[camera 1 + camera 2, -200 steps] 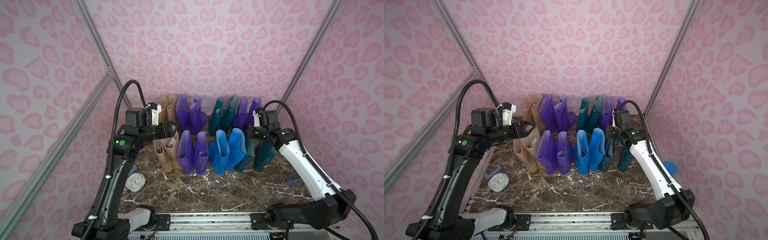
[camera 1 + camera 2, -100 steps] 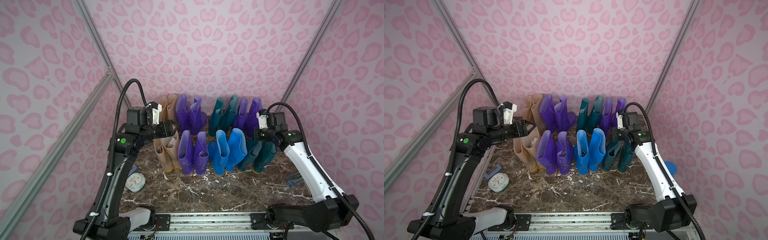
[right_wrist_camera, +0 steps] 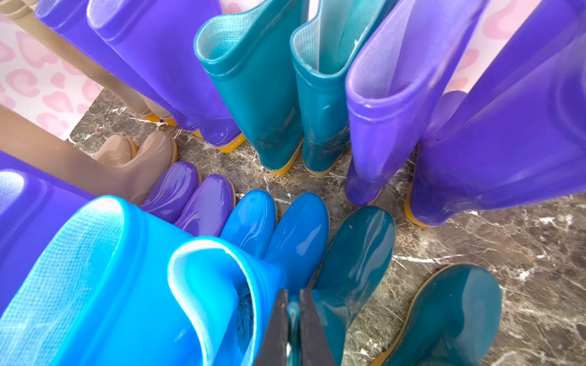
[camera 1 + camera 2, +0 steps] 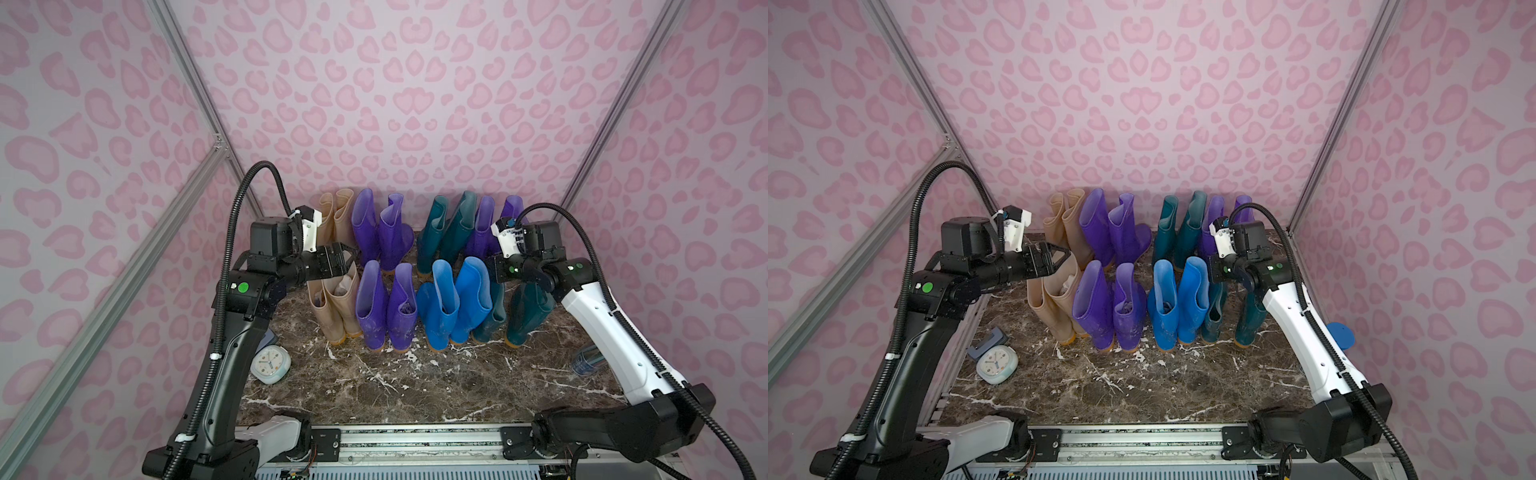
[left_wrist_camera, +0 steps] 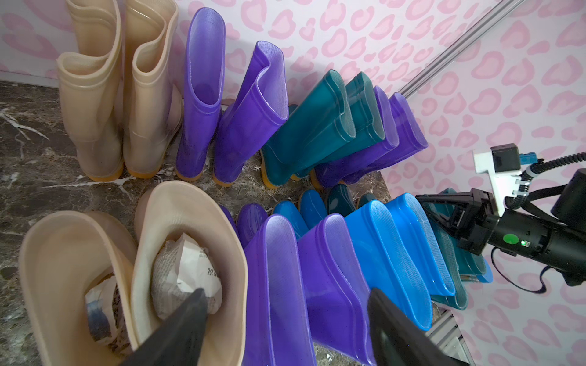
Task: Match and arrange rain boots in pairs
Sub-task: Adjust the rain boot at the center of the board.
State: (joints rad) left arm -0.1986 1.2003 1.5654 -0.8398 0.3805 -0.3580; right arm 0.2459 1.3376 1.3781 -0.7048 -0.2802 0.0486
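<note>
table: dark marble | on it: rain boots in two rows; alarm clock

Rain boots crowd back; front tabletop open; clock front-left.

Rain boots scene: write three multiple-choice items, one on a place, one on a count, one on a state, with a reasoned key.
1. Where on the table does the alarm clock lie? A far right corner; B left front; C back edge.
2. How many bright blue boots stand there? A two; B four; C six.
3. How is the right gripper? A open, empty; B shut on the rim of a dark teal boot; C shut on the clock.
1 B: both top views show it there. 2 A: one blue pair, front row. 3 B: the right wrist view shows fingers pinching the teal rim.
</note>
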